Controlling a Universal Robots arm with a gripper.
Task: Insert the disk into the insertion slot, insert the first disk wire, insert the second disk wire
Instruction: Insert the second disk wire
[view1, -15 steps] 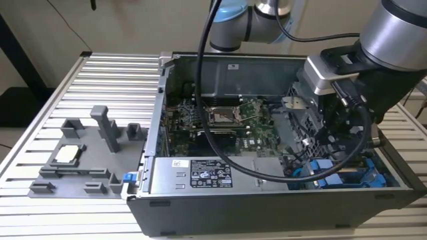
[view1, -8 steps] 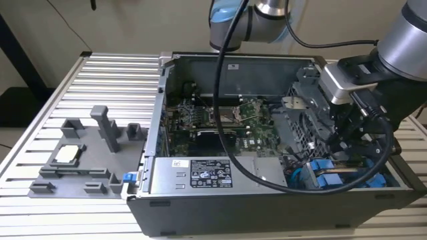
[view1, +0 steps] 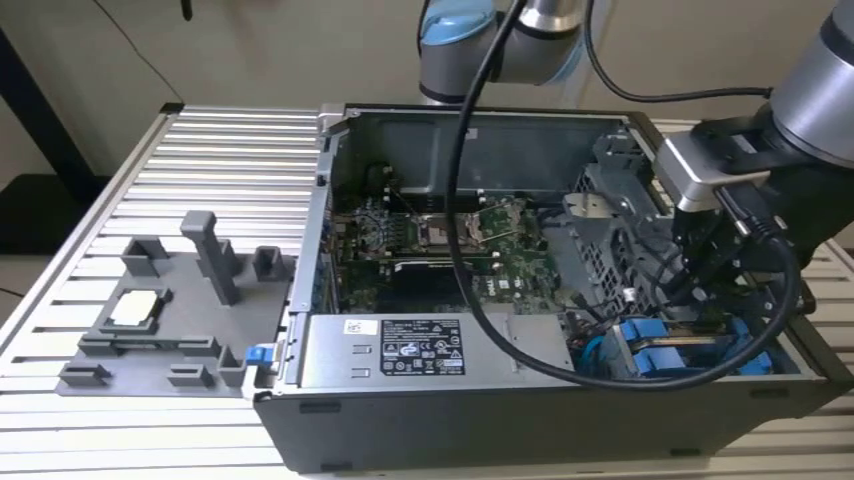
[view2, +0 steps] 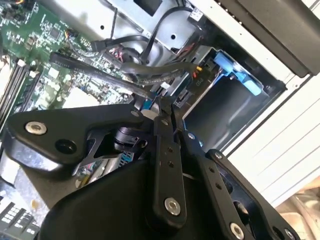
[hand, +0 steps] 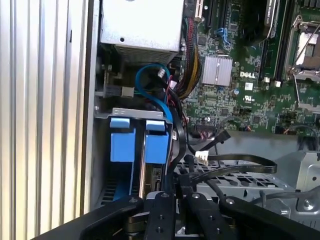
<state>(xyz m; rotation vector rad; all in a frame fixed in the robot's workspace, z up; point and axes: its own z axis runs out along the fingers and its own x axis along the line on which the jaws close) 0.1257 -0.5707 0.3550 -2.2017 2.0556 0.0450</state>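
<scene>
The gripper (view2: 157, 110) sits closest in the second wrist view. Its black linkages converge and its fingers (view2: 161, 125) are drawn together, seemingly pinching the end of a black wire (view2: 100, 72) that runs in to the tips, though the contact itself is hidden. On the exterior view's right, the arm reaches down into the near corner of the open computer case (view1: 534, 420), which I judge brings that wire within reach of the drive bay. The disk (hand: 156, 145) is already seated in the insertion slot (hand: 134, 113), its blue front level with another blue-fronted carrier (hand: 122, 141) just beside it. I take the one nearer the motherboard (hand: 240, 100) for the task's disk, because the fingers hang right over it. A loose wire with a white plug (hand: 201, 156) lies near the cage, apart from the fingers. The power-supply box (view1: 400, 350) and the grey fixture tray (view1: 160, 320), out on the ribbed worktop (view1: 227, 140), stand well apart from the work.
</scene>
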